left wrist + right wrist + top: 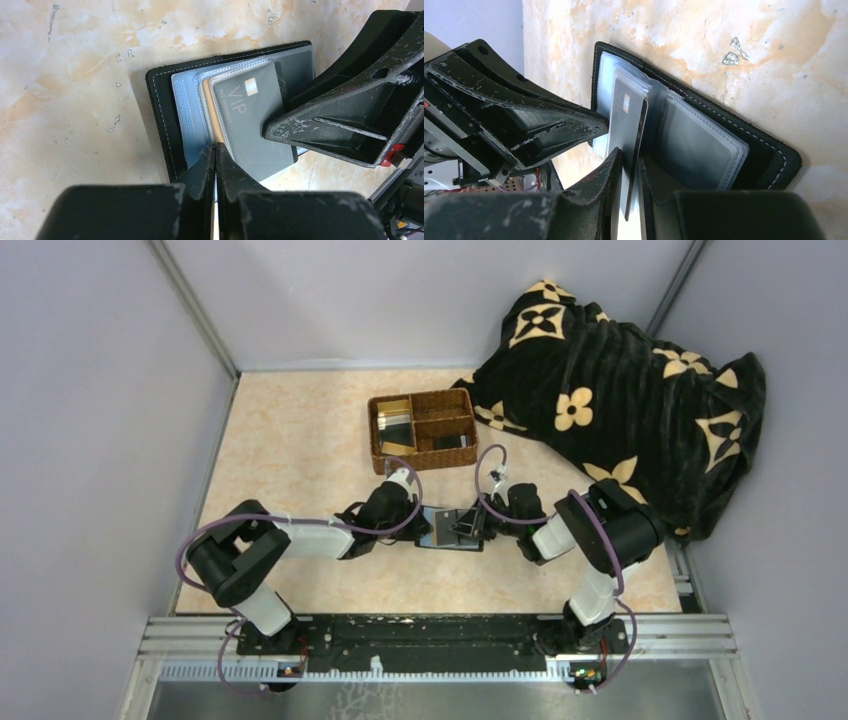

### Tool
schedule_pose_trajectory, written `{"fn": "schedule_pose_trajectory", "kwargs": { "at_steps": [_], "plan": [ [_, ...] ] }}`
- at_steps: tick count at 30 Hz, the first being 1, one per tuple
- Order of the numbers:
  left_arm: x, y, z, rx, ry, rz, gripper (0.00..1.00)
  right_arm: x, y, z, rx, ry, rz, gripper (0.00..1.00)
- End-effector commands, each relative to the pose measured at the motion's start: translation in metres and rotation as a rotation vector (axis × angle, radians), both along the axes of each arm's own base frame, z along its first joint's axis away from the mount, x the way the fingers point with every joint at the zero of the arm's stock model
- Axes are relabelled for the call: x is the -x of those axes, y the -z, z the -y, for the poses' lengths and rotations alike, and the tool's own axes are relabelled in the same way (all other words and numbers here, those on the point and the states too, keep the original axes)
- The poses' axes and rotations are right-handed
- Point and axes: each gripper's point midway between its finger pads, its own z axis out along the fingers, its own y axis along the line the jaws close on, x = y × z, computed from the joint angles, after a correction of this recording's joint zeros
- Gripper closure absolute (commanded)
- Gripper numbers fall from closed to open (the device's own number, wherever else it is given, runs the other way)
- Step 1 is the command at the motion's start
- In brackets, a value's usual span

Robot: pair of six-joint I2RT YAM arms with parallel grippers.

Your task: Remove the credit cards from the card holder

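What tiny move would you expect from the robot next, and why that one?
Probably the right pincer should slide the grey card farther out of its clear sleeve. Its jaws already flank the card, which is partly out, while the shut left pincer sits against the open card holder's edge, seemingly steadying it. An orange card waits beneath.

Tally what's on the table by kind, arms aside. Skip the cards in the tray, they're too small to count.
Card holder: 1
Cards showing at the holder: 2 (grey VIP card, orange card)
Wicker tray: 1
Patterned blanket: 1
Total: 5
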Motion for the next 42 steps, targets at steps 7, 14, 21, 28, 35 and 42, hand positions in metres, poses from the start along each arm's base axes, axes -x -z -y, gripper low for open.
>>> {"fn": "schedule_pose_trajectory", "kwargs": {
  "at_steps": [7,14,21,28,35,42],
  "plan": [
    [0.061,0.087,-0.039,-0.254,0.086,-0.255,0.95,0.046,-0.029,-0.025,-0.128,-0.246,-0.006,0.82],
    [0.060,0.088,-0.045,-0.271,0.056,-0.257,0.96,0.040,-0.027,-0.011,-0.102,-0.216,0.001,0.75],
    [0.061,0.094,-0.046,-0.281,0.057,-0.274,0.96,0.040,-0.025,-0.008,-0.102,-0.212,-0.007,0.75],
    [0.061,0.094,-0.047,-0.287,0.056,-0.275,0.96,0.036,-0.029,0.001,-0.103,-0.184,0.010,0.76],
    [0.062,0.093,-0.046,-0.285,0.058,-0.275,0.96,0.029,-0.026,0.008,-0.078,-0.159,0.013,0.90],
    [0.064,0.095,-0.050,-0.291,0.055,-0.279,0.96,0.025,-0.028,0.011,-0.063,-0.146,0.013,0.94]
  ]
}}
